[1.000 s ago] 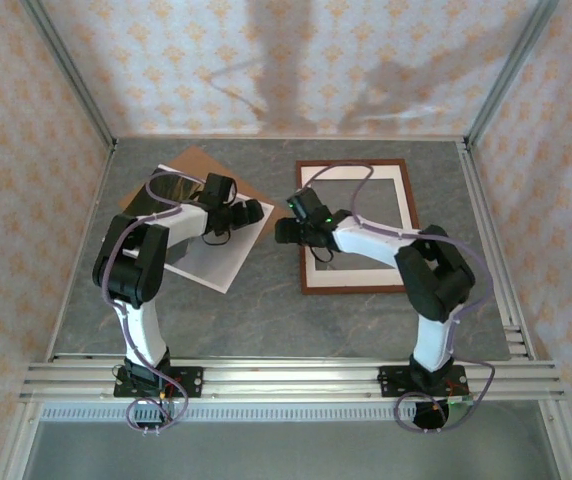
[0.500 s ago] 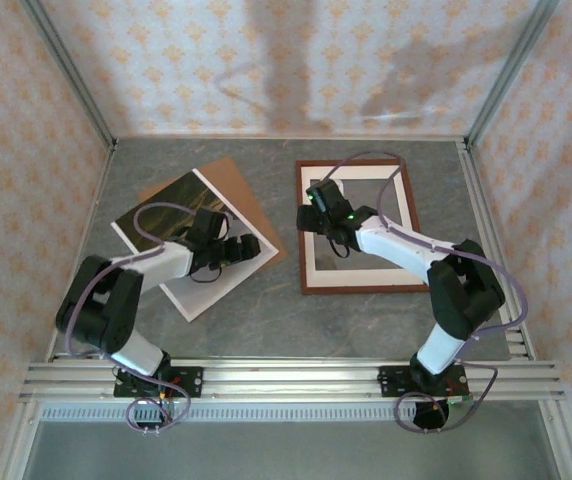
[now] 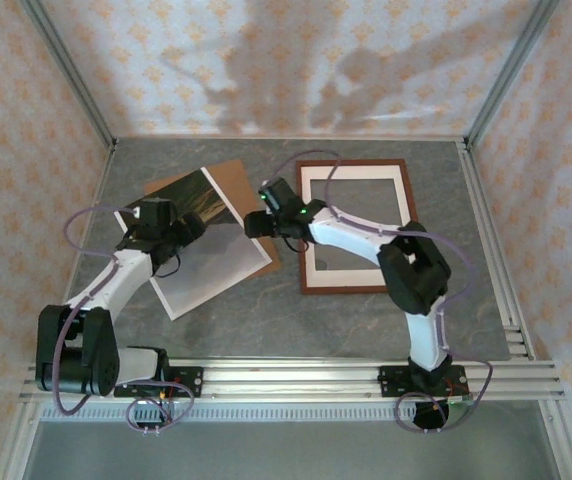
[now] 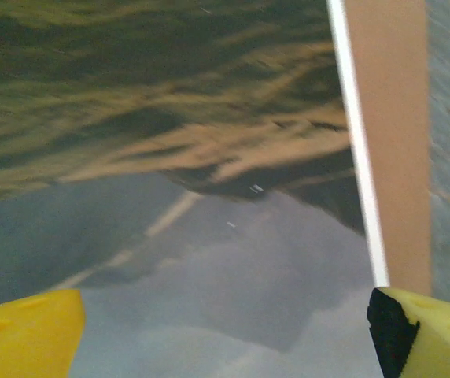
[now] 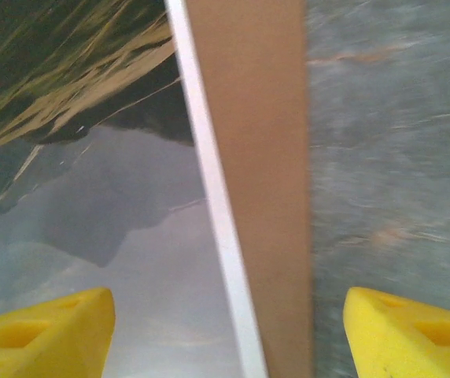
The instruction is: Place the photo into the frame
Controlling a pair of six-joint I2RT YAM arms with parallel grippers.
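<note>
Overhead, your left claw (image 3: 173,230) and right claw (image 3: 255,222) both gape wide above the photo (image 3: 216,268); the frame (image 3: 356,288) lies apart on the desk (image 3: 266,315).

Bright, even light; soft shadows cross the wall (image 3: 296,80) at top. The photo (image 3: 211,270) glares pale; both wrist views are motion-blurred.

Bare table (image 3: 278,305) between photo (image 3: 216,272) and frame (image 3: 338,288)

Grey stone-look tabletop (image 3: 266,320), pale floral wallpaper walls (image 3: 296,60)
</note>
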